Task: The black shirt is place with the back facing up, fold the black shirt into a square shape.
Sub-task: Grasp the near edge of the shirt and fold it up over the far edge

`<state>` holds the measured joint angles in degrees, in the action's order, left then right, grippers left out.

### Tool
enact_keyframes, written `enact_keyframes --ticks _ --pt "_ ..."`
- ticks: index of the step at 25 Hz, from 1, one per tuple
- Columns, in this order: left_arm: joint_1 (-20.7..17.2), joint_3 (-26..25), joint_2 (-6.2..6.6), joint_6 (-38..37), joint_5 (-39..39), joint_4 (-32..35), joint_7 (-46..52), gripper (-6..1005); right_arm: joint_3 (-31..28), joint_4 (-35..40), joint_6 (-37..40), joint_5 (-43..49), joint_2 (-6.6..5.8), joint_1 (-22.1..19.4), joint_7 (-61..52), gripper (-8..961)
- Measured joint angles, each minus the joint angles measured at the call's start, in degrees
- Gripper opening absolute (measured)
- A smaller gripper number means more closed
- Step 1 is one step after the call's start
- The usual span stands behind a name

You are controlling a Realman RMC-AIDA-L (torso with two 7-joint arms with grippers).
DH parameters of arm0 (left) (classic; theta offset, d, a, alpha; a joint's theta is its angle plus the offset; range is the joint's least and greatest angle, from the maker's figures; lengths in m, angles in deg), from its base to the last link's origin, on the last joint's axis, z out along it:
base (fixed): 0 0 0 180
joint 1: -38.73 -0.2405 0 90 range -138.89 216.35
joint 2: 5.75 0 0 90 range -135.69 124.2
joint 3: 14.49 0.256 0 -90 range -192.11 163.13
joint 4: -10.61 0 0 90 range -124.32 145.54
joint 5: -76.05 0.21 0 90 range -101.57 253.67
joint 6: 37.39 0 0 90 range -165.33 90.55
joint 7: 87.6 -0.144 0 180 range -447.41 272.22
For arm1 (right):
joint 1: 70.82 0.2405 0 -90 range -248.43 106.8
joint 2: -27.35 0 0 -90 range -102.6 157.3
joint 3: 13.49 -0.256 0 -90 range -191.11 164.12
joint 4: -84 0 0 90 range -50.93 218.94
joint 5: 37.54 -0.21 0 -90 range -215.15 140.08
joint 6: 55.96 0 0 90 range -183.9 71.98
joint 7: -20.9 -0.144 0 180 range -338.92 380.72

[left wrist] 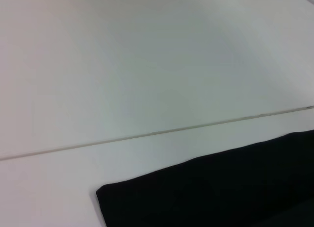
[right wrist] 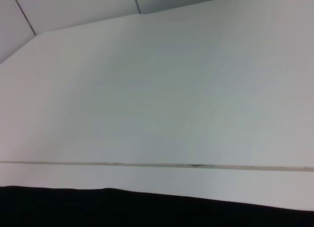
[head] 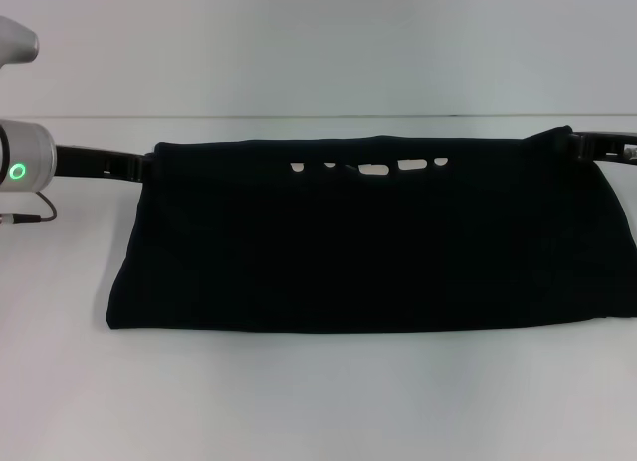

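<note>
The black shirt (head: 368, 247) spreads as a wide dark band across the white table (head: 318, 401), with small white marks (head: 373, 168) near its far edge. That far edge runs taut between my two grippers. My left gripper (head: 145, 166) holds the far left corner and my right gripper (head: 577, 144) holds the far right corner, both shut on the cloth. The near edge of the shirt rests on the table. In the left wrist view a shirt corner (left wrist: 221, 192) shows over the table; in the right wrist view the shirt (right wrist: 147, 210) fills the lower strip.
The table's far edge (head: 318, 117) meets a pale wall behind the shirt. A thin cable (head: 30, 214) loops below my left arm's silver wrist (head: 30, 162). Bare white tabletop lies between the shirt and the near edge.
</note>
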<state>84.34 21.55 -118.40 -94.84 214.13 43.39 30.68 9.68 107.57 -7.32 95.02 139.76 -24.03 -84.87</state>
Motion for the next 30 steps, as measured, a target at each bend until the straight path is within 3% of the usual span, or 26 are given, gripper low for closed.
enact_keyframes --ticks 20,30 --pt "2.91 -0.01 -0.12 4.50 0.00 0.40 -0.26 36 0.38 0.08 -3.72 -0.02 -0.92 1.16 -0.83 60" --pt "3.85 1.50 -0.11 7.84 0.00 -2.36 -0.55 34 0.43 -0.57 -5.64 -0.02 -0.65 1.78 -0.31 103"
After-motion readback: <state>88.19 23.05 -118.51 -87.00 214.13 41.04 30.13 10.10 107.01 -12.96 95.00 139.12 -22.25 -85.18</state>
